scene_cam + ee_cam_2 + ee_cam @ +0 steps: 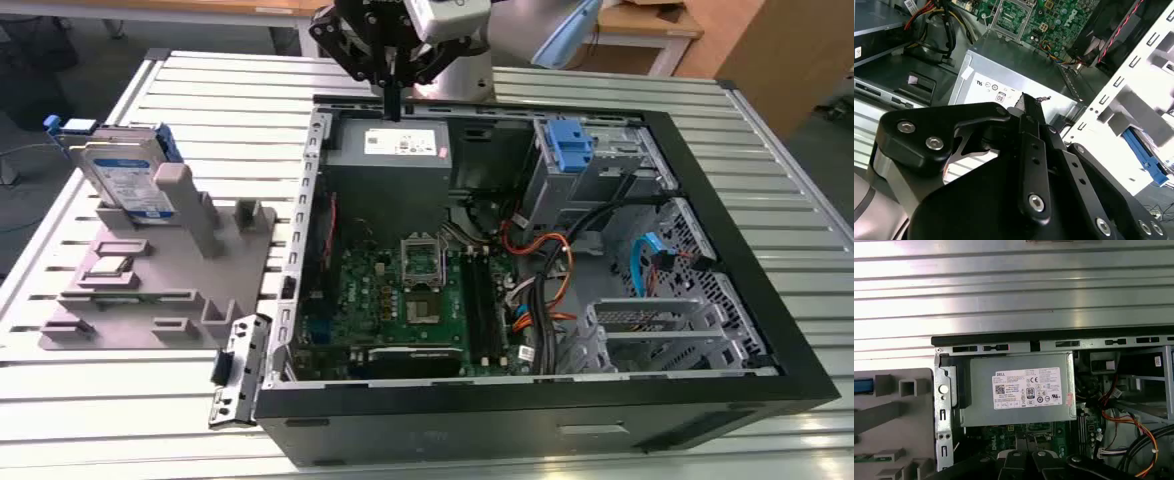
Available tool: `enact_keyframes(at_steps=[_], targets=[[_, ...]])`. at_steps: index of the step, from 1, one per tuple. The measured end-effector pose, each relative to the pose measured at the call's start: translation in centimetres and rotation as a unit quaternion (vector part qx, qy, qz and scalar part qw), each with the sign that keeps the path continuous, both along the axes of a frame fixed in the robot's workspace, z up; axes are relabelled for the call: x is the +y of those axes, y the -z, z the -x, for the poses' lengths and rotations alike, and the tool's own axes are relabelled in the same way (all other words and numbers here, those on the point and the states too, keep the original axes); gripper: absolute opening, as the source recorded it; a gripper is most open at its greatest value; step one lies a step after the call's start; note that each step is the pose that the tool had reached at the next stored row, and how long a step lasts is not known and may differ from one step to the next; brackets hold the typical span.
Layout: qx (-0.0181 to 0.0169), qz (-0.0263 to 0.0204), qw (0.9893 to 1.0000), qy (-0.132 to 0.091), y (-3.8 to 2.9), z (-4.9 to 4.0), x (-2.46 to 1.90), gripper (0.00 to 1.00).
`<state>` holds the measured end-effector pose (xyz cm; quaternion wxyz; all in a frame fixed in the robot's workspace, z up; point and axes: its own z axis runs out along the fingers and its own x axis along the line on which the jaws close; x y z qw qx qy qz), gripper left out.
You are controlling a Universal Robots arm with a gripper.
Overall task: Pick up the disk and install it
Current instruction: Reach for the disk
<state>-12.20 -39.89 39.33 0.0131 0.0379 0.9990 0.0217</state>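
Hovering just above PSU [387, 146]: gripper [394, 112] fingers together, empty; disk [127, 175] well apart, upright in fixture [160, 295].

Bright, even overhead light. The slatted metal desk [1004, 295] glares in pale bands in the first wrist view, while the computer case [534, 435] holds soft shadow inside. The gripper [1030, 104] reads near-black.

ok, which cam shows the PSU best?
First wrist view: PSU face-on, whole label unobstructed. Exterior view shows it foreshortened, below the claw. In the second wrist view the claw hides part of it.
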Motion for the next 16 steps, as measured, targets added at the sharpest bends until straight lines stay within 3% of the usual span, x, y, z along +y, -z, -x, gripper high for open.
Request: enact_keyframes(at_steps=[9,16], targets=[[0.0000,0.0000,1.0000,0.000,0.00,0.04,0.00,0.10],[0.0000,0.0000,1.0000,0.000,0.00,0.63,0.00,0.10]])
